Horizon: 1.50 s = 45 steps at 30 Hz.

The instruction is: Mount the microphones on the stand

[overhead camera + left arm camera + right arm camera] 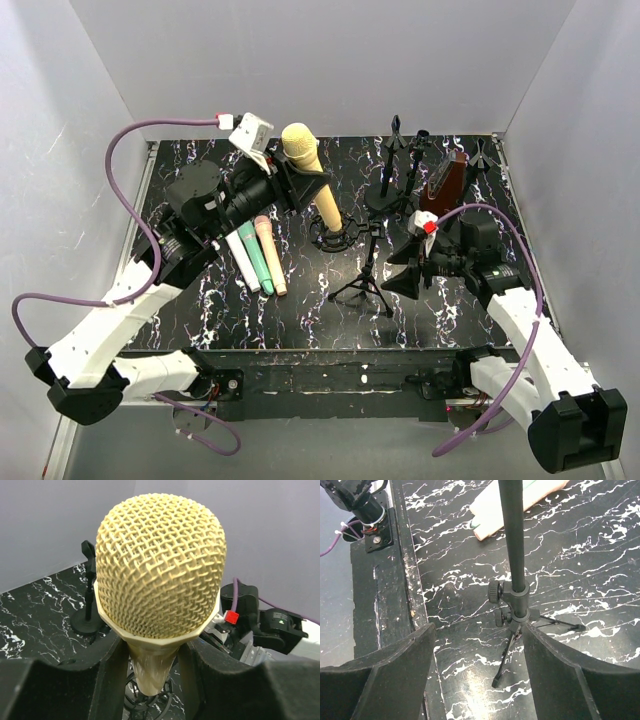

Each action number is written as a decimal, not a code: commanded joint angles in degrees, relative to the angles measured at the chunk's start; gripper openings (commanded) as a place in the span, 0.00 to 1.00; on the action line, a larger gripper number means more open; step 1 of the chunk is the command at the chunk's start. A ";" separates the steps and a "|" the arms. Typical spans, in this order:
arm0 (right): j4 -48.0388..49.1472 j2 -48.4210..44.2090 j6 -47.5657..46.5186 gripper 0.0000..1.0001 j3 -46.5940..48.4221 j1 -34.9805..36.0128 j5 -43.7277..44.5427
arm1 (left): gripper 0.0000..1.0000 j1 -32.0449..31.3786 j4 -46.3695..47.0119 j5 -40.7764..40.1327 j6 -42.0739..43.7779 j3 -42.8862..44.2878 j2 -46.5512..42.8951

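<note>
My left gripper point(303, 186) is shut on the yellow microphone point(308, 170) just below its mesh head and holds it upright. The microphone's lower end is just above the black ring clip of a low stand point(335, 236). In the left wrist view the mesh head point(160, 565) fills the frame, and the gripper point(151, 672) has a finger on each side of the handle. White point(242, 262), mint green point(255, 258) and peach-pink point(270, 256) microphones lie side by side on the table. My right gripper point(398, 270) is open and empty beside a black tripod stand point(367, 275), whose hub point(516, 607) is near my right finger.
Two tall black stands point(392, 170) and a brown metronome point(445, 176) stand at the back right, with a small black tripod point(483, 155) behind them. The marbled black table point(300, 320) ends at a black front ledge point(375, 605). White walls enclose the space.
</note>
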 commanded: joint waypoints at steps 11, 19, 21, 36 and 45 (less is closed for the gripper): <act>0.94 -5.36 3.93 0.81 -4.08 -4.86 2.58 | 0.00 0.12 1.37 1.27 5.56 -6.72 0.93; 7.27 -8.96 10.07 0.83 -9.09 -8.90 1.18 | 0.00 0.21 3.05 6.13 6.36 -16.31 0.31; 7.62 -9.93 10.43 0.83 -10.41 -9.60 0.92 | 0.09 0.12 2.97 5.25 6.10 -16.76 0.22; 10.35 -13.53 12.45 0.85 -14.63 -13.29 -1.37 | 0.97 0.12 -0.90 -0.99 1.00 -11.84 -3.55; 14.48 -16.96 14.04 0.92 -16.92 -18.04 -1.11 | 0.98 0.12 3.66 -4.06 -2.60 -23.95 -19.27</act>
